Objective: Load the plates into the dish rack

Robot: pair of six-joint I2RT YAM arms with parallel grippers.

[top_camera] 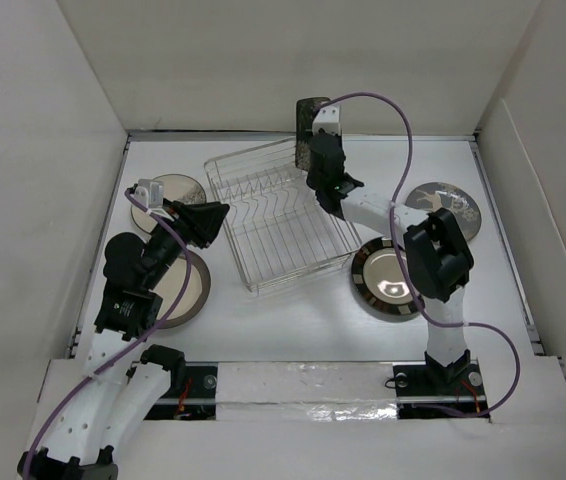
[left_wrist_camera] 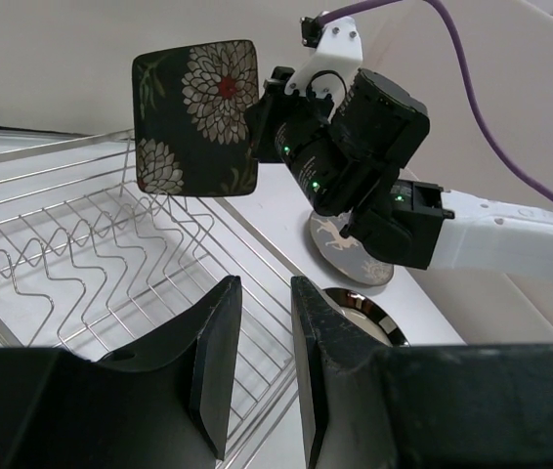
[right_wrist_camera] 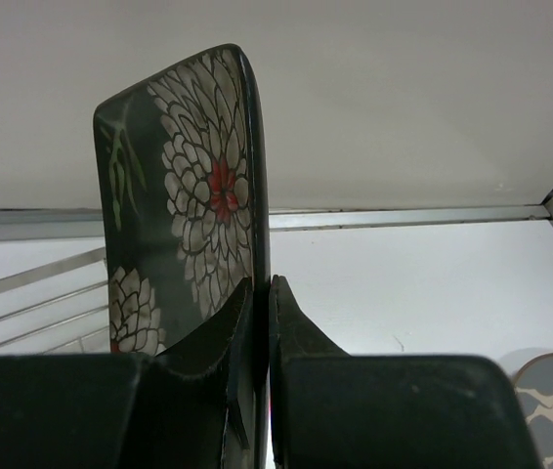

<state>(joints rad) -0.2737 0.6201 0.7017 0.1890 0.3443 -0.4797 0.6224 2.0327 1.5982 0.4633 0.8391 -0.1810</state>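
Where the desk (top_camera: 293,325) is viewed from its left side, a small round plate (top_camera: 185,186) and a large cream plate (top_camera: 185,295) are seen lying flat, the larger one partly hidden beneath the left arm (top_camera: 133,285). Just to their right, the left jaws are held a little apart with nothing between them, aimed across the dish rack (top_camera: 273,230) and touching neither it nor any plate. The rack is set at a slant in the middle of the desk, and no plate is seen in it. Over its far right corner the square floral plate (top_camera: 309,130) is held upright on edge, its long axis vertical, apparently clear of the wires. The right jaws are clamped together on its side edge, as the right wrist view makes plain. The dividers (left_wrist_camera: 110,244) lie below the plate and toward the near left of it, so a lowering with the edge lined up between two wires is judged to be what the coming move depends on; whether that alignment is already right cannot be told. The left arm is clearly the nearer one. Further right, a brown-rimmed plate (top_camera: 383,282) and a grey patterned plate (top_camera: 455,198) are left flat on the desk.
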